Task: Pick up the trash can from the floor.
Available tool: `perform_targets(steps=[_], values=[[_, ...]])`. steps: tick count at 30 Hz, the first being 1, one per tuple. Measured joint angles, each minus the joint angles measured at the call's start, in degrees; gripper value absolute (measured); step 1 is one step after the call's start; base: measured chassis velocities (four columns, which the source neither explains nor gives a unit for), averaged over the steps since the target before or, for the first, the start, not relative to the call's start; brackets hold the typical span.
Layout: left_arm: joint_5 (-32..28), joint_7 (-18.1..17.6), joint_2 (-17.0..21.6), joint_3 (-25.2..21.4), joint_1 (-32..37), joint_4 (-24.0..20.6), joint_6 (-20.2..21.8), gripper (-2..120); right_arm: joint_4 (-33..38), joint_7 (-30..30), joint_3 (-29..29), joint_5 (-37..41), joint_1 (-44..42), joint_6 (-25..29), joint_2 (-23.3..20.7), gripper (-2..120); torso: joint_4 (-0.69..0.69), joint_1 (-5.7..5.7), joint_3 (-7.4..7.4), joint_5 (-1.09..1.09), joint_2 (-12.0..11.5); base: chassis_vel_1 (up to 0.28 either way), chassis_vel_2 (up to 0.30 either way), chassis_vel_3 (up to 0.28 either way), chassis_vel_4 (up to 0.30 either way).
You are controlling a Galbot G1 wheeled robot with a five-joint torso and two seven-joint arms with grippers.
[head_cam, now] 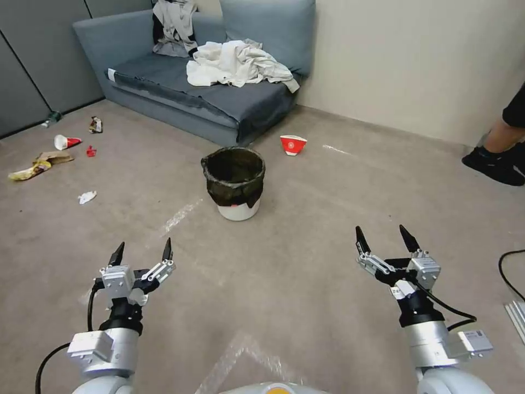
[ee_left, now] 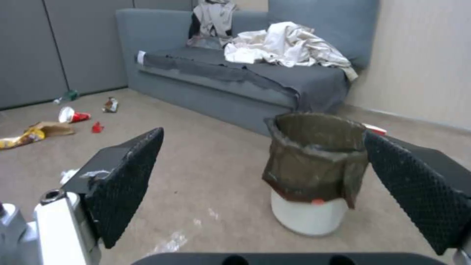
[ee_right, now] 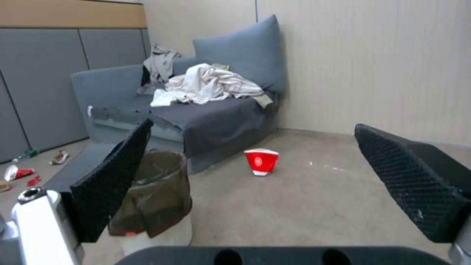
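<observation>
Both grippers, left gripper (head_cam: 143, 253) and right gripper (head_cam: 384, 238), hover spread open; the trash can (head_cam: 235, 183) looks light, its bag slippery, so pinching the rim seems best

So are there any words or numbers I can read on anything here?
No text here can be read.
Red-and-white paper bowl: a round whitish mark, too blurred to read.
Trash can: a small red mark, no letters visible.
Snack wrapper on the floor: print too small to read.

Place: staged living-room corner inside an office-like room
Seating: grey sofa (head_cam: 202, 82) heaped with clothes (head_cam: 235, 63)
Walls: grey partition panels (head_cam: 38, 60), plain beige wall (head_cam: 415, 60)
Floor (head_cam: 306, 230): beige carpet, tape marks, scattered litter (head_cam: 41, 164)
</observation>
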Motion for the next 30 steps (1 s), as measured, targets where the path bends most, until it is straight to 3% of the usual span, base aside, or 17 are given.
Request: perform_targets(steps=[30], values=[[-1.5, -0.1, 0.5, 0.1, -1.3, 1.4, 0.2, 100, 0.1, -0.5, -0.1, -0.3, -0.4, 0.1, 0.3, 100, -0.01, 0.0, 0.0, 0.02, 0.0, -0.187, 0.188, 0.189, -0.186]])
